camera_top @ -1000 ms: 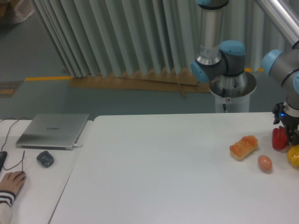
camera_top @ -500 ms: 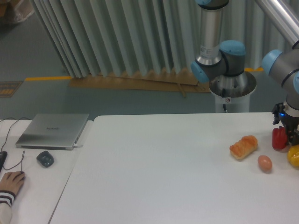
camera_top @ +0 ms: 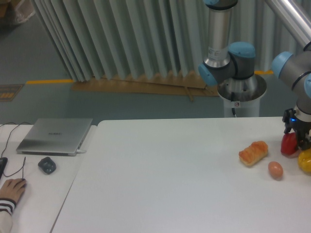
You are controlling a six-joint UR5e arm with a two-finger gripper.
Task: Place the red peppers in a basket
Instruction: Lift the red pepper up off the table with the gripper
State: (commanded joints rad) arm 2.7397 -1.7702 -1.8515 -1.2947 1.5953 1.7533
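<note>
The small glossy red bell pepper [camera_top: 289, 144], between the jaws of the dark two-finger gripper [camera_top: 297, 141] on the white table [camera_top: 170, 174], looks light, stiff and slippery, best pinched across its blocky flanks.

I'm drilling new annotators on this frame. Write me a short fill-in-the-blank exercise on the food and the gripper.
1. The gripper is at the ____ pepper.
2. The egg lies just right of and nearer the camera than the ____.
3. The pepper cut off by the picture's right edge is ____.
4. On the side table a grey ____ lies closed.

Missing words: red; bread roll; yellow; laptop
</note>
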